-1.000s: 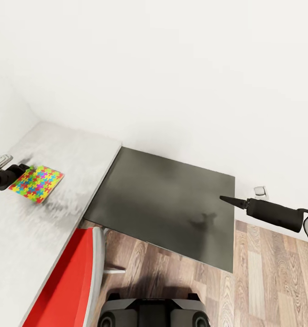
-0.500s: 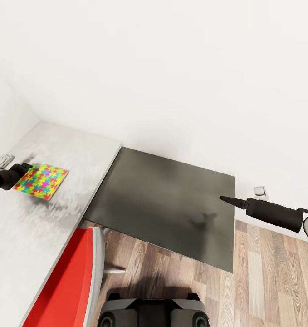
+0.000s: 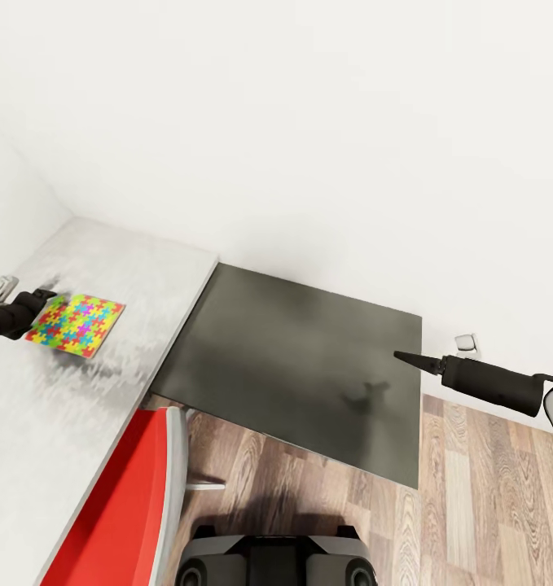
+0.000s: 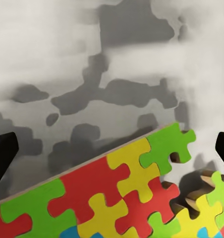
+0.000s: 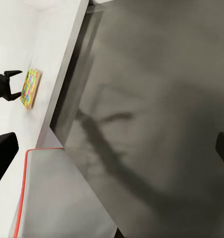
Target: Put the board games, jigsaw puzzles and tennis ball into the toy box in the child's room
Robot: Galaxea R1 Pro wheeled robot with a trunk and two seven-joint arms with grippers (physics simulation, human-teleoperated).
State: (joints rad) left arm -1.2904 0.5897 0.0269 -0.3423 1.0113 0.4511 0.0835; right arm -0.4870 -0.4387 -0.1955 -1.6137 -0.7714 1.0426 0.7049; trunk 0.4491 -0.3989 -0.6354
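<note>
One jigsaw puzzle (image 3: 75, 325) is all I can count from here — a thin square of red, yellow, green, blue and pink pieces, lying on the pale grey part of the table (image 3: 138, 277). The left gripper (image 3: 41, 303) has its fingers wide open at the puzzle's left edge; from the right wrist view the same pair shows small, the left gripper (image 5: 15, 84) forked at the edge of the puzzle (image 5: 29, 88). In the left wrist view the puzzle (image 4: 117, 198) fills the lower part, with a few pieces broken away at one corner. There is one right gripper (image 3: 400, 356) as well, out over the far right edge of the dark grey section (image 3: 300, 366); in the head view its fingers run together into a single point, yet the right wrist view shows dark tips at both sides, so I cannot tell whether it is spread or pressed together — it holds nothing that I can see. One red chair (image 3: 121, 505) stands tucked by the table's inner corner. The walls (image 3: 309, 122) are plain white, the floor (image 3: 488, 505) wood plank.
</note>
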